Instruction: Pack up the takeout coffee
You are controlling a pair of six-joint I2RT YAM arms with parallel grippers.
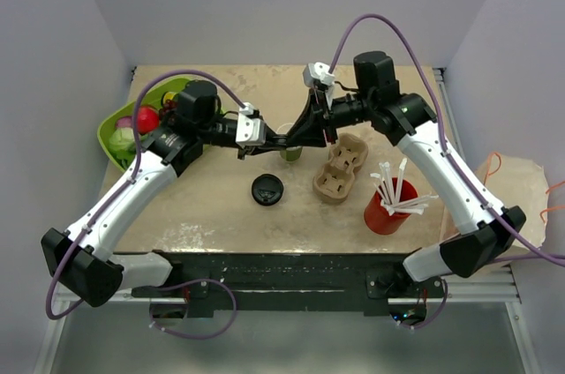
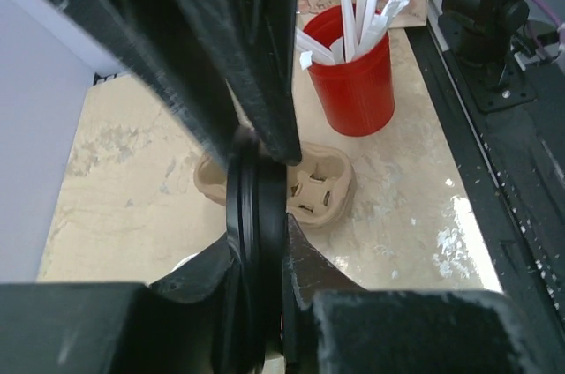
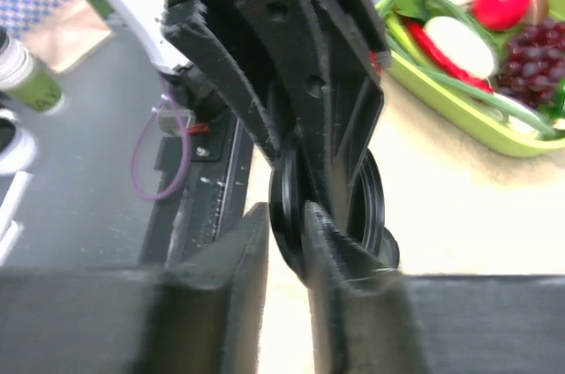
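Note:
The green paper cup [image 1: 291, 153] stands open on the table at centre, with no lid on it. Just above it my two grippers meet tip to tip. My left gripper [image 1: 274, 138] is shut on a black lid [image 2: 253, 206] held on edge; the right gripper's fingers reach the same lid from the right. In the right wrist view my right gripper [image 3: 288, 226] closes on the black lid's [image 3: 288, 202] rim, and more of the same rim shows just behind among the left fingers. The cup is hidden in both wrist views.
A loose black lid disc [image 1: 267, 189] lies in front of the cup. A cardboard cup carrier [image 1: 342, 168] lies to the right, also seen from the left wrist [image 2: 320, 189]. A red cup with straws [image 1: 387, 208] stands at front right. A green tray [image 1: 108, 131] of vegetables sits at back left.

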